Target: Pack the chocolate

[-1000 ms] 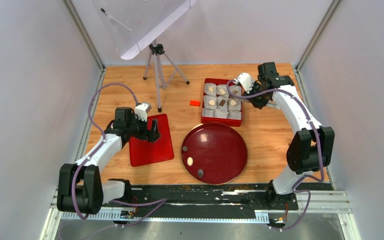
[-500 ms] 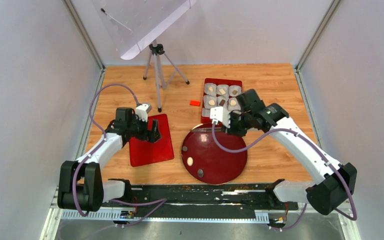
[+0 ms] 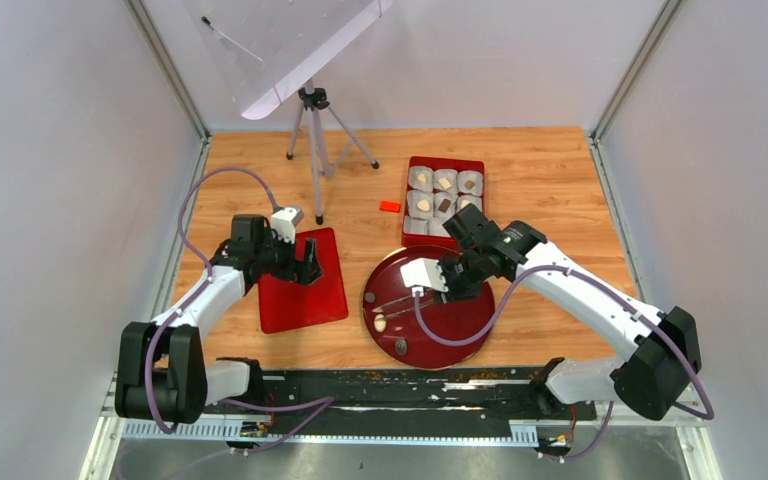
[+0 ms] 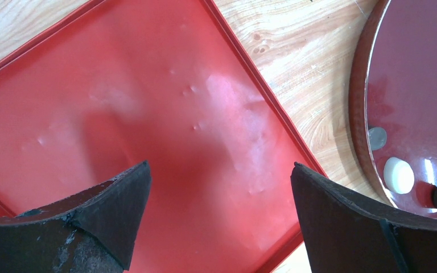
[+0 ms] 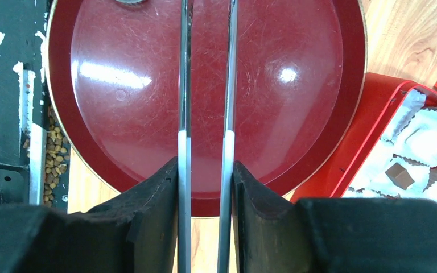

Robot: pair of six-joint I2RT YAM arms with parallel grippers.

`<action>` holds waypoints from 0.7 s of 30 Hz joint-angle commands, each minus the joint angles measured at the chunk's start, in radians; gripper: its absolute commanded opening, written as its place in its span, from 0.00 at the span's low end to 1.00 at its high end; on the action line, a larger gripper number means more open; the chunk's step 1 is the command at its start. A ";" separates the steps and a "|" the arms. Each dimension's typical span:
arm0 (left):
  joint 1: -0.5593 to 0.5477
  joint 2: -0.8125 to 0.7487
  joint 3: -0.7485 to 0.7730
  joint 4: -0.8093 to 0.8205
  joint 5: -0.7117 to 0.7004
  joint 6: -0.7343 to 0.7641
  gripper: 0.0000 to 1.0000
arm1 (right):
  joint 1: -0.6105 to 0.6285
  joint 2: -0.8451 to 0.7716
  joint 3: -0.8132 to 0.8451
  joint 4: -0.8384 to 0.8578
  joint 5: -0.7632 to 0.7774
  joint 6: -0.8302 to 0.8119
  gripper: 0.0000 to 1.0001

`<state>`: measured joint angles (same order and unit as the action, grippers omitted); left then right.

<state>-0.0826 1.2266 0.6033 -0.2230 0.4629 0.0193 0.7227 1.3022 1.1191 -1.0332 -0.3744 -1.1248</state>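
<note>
Dark chocolate point(image 3: 401, 346): one oval piece is seen lying on the near edge of the round plate point(image 3: 440, 355).
Cream chocolate point(image 3: 380, 323): one pale piece is seen on the left part of the plate, just beyond the dark one and apart from it.
Tweezers point(image 5: 185, 85): two thin metal blades are held over the plate with a gap between them. The tips are pointed at the plate's left part, just beside the cream chocolate.
Right gripper point(image 5: 205, 170): it is closed on the tweezers, one finger pressed against the outside of each blade, above the far half of the plate.
Left gripper point(image 4: 220, 166): it is spread wide with nothing between the fingers, left of the plate.
Flat red tray point(image 4: 148, 85): it lies on the wood just left of the plate, under the left gripper.
Red box point(image 3: 446, 161): it is set just beyond the plate's far rim and lined with white paper cups point(image 3: 421, 179).
Packed chocolate: single pieces are seen in several cups, among them a brown square chocolate point(image 5: 399, 175). The box's near row is partly hidden by the right arm.
Orange-red block point(image 3: 390, 206): it lies beyond the plate, just left of the box.
Tripod point(image 3: 312, 130): it stands well beyond the plate, to the far left.
</note>
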 commanded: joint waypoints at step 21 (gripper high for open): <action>0.009 -0.050 0.014 0.010 0.001 -0.003 1.00 | 0.001 0.140 0.082 0.028 -0.066 -0.132 0.49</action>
<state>-0.0826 1.2095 0.6033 -0.2237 0.4622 0.0196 0.7223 1.4246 1.1461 -1.0470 -0.3801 -1.2331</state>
